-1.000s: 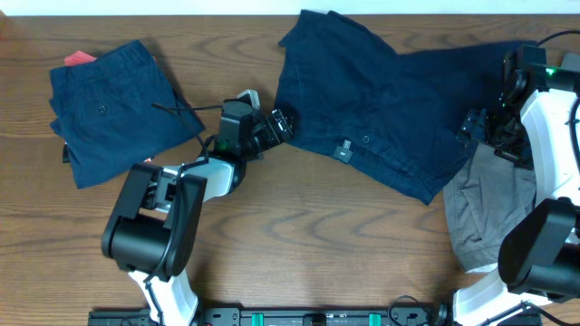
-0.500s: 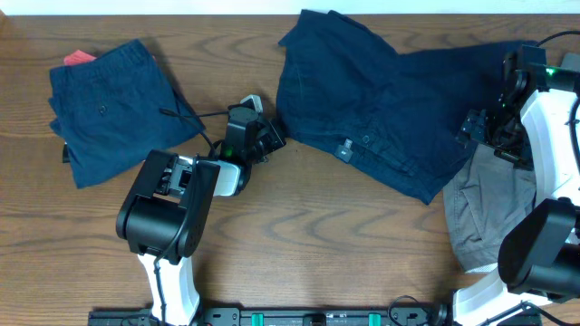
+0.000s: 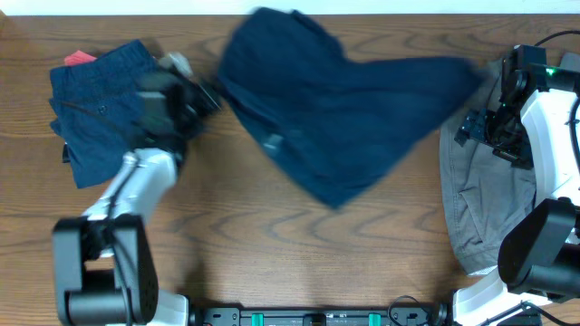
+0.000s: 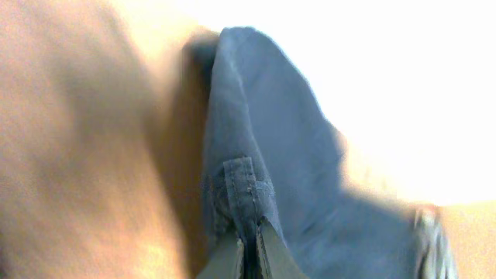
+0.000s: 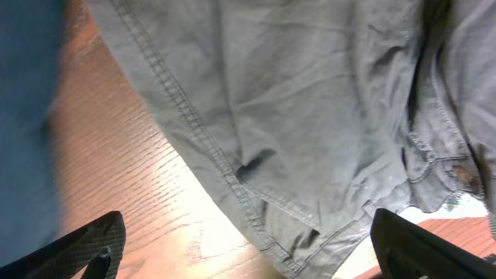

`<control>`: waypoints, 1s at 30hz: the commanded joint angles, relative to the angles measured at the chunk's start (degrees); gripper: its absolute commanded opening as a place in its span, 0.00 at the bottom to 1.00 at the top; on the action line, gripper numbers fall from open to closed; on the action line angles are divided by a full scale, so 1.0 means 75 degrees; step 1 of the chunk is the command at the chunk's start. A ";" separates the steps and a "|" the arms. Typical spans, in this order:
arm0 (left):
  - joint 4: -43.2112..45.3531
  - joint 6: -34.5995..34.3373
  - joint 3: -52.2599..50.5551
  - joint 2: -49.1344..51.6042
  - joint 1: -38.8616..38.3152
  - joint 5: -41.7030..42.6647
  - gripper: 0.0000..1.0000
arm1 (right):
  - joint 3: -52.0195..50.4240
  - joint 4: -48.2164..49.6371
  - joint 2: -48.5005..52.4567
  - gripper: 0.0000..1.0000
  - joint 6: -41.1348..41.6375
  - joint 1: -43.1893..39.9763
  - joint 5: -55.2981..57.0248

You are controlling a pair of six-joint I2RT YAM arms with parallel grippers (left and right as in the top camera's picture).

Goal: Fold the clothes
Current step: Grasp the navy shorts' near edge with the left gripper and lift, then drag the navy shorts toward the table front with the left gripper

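A pair of navy shorts (image 3: 335, 109) shows motion-blurred across the table's middle, one edge pulled toward the left. My left gripper (image 3: 186, 91) is shut on that edge. In the left wrist view its fingers (image 4: 249, 260) pinch the navy cloth (image 4: 263, 155) just below a belt loop. A folded pair of navy shorts (image 3: 100, 113) lies at the far left, under and beside my left gripper. A grey garment (image 3: 485, 204) lies crumpled at the right. My right gripper (image 3: 485, 136) hovers open over the grey garment (image 5: 310, 116), its fingertips (image 5: 85, 252) wide apart and holding nothing.
A red item (image 3: 80, 57) peeks out from behind the folded shorts at the back left. Both arm bases stand at the table's front edge. Bare wood (image 3: 299, 263) shows in the front middle.
My left gripper closed on the navy shorts' edge and swung left, dragging them off the grey garment. The right arm has not moved.
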 commanded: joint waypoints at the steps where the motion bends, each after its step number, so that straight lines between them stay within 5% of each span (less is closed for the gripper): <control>1: -0.0740 0.0306 0.0828 -0.0157 0.0434 -0.0175 0.08 | 0.0050 0.0023 -0.0096 0.99 -0.0087 -0.0026 -0.0259; 2: -0.1166 0.0341 0.0962 -0.0157 0.0493 -0.0178 0.17 | 0.0050 0.0017 -0.0096 0.99 -0.0090 -0.0026 -0.0289; 5: -0.2264 0.0361 0.1035 -0.0163 0.0560 -0.0172 0.84 | 0.0050 0.0012 -0.0096 0.99 -0.0096 -0.0023 -0.0318; 6: -0.2745 0.0361 0.1035 -0.0163 0.0560 -0.0152 0.98 | 0.0050 0.0012 -0.0096 0.99 -0.0117 -0.0020 -0.0326; 17: -0.8329 0.0358 0.0866 -0.0154 -0.0414 0.0082 0.98 | 0.0050 0.0460 -0.0096 0.99 -0.1014 0.0003 -0.1856; 23: -0.8495 -0.0440 0.0169 -0.0154 -0.1714 0.0082 0.98 | 0.0050 0.0740 -0.0093 0.98 -0.1437 0.0256 -0.2317; 28: -0.7694 -0.2081 -0.0615 -0.0154 -0.2640 0.0085 0.98 | 0.0032 0.0880 -0.0052 0.74 -0.1679 0.0475 -0.2314; 30: -0.6977 -0.2556 -0.0994 -0.0154 -0.2952 0.0082 1.00 | 0.0017 0.0962 -0.0017 0.73 -0.1702 0.0490 -0.2317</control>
